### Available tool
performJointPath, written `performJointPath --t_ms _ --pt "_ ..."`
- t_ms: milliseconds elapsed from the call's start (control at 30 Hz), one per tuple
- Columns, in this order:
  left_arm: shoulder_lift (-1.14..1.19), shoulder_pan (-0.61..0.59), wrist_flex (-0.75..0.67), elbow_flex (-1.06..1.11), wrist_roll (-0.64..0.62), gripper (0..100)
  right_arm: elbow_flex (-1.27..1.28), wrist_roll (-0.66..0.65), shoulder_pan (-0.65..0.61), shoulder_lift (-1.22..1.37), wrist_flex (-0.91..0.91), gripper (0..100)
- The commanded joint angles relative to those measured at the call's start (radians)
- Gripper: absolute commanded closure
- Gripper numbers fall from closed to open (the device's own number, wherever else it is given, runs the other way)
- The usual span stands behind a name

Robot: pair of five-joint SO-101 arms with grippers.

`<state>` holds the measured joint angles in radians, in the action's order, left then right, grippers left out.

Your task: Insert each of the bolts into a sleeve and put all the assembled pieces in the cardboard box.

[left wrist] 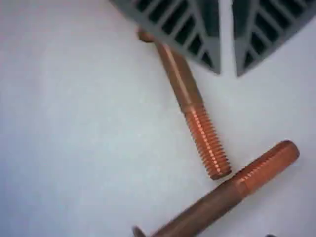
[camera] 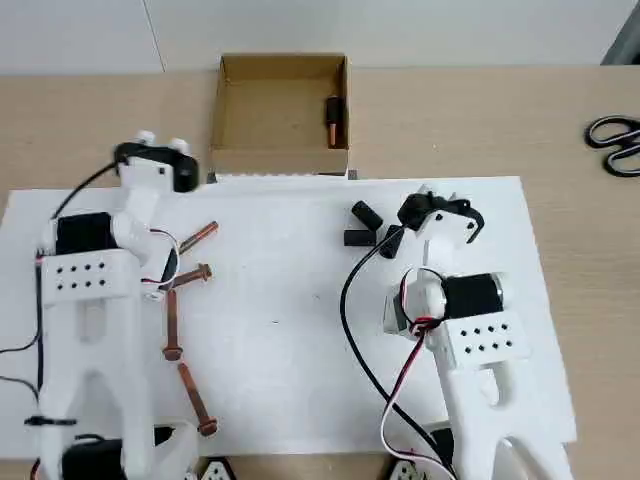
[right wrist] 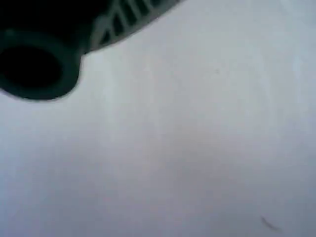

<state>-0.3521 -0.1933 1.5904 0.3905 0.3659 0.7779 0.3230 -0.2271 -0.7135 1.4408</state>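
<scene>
table: light wood [camera: 100,130] | cover: white sheet [camera: 300,350] | scissors [camera: 615,145] at edge | wall [camera: 400,30]: pale

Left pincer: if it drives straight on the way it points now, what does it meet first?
Probably the white sheet right beside the nearest copper bolt. The left pincer hangs over it, one fingertip overlapping the bolt's shank; depth is unclear, so it might clip the bolt first.

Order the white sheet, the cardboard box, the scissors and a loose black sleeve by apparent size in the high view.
1. white sheet
2. cardboard box
3. scissors, though the picture's edge cuts them off
4. loose black sleeve, clearly the smallest
</scene>
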Motion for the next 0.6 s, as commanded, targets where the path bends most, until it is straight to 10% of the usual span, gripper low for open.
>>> performJointPath --t_ms 0,567 --pt "0.037 -0.005 0.006 -0.039 0.193 99 0.015 -0.008 0.012 -0.025 -0.019 99.5" --pt "0.239 0.011 0.066 -0.177 0.724 93 0.020 -0.008 0.088 -0.016 -0.127 99.5"
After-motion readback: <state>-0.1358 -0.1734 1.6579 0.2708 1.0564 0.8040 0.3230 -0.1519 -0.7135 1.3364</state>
